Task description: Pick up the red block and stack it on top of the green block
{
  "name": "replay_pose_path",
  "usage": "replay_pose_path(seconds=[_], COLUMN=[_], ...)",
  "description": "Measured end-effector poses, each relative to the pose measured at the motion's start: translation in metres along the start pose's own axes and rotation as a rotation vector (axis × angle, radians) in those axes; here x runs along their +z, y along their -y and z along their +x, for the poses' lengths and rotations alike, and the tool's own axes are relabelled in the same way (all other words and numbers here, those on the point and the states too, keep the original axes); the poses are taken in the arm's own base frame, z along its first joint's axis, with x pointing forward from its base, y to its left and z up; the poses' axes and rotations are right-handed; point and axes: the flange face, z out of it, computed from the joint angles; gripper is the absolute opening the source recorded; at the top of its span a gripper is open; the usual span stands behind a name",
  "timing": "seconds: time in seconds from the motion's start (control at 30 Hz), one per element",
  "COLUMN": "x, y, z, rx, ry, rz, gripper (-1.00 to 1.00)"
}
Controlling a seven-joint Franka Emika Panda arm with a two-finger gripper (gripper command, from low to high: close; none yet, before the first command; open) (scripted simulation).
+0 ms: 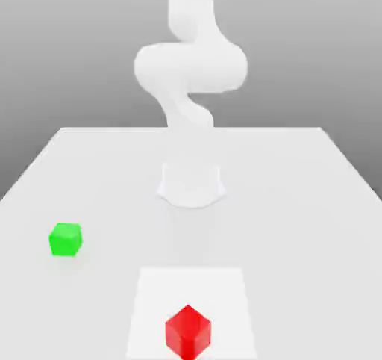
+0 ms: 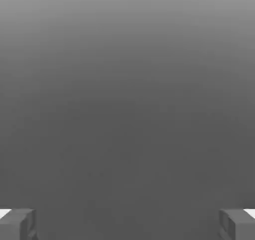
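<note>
Pale counter [image 1: 298, 224] carries both blocks outside the tool's [image 2: 127, 225] grasp: red block [image 1: 188, 333] on a white square [image 1: 157, 299], green block [image 1: 66, 240] well apart. The tool stands wide and empty, presumably for the pickup.

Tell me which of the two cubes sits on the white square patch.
The red cube does, on the white patch. The green cube is off it, toward the exterior view's left.

arm [image 1: 192, 66]: white, smooth, rounded segments | base [image 1: 191, 185]: white | fingers [image 2: 19, 224]: dark grey, blocky
</note>
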Motion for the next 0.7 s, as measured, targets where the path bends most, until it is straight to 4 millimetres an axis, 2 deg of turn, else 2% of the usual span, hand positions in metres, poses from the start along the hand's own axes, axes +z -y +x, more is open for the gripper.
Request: replay_pose_path(seconds=[0.13,0.3,0.5,0.7], x=[0.084,0.180,0.282,0.363], y=[-0.004,-0.027,-0.073,-0.130], z=[-0.009,-0.027,-0.062,-0.111], rx=[0.096,0.213,0.359,0.518], ry=[0.033,0.079,0.146,0.227], rz=[-0.130,-0.275,-0.432,-0.574], gripper=[0.00,0.00,0.00,0.00])
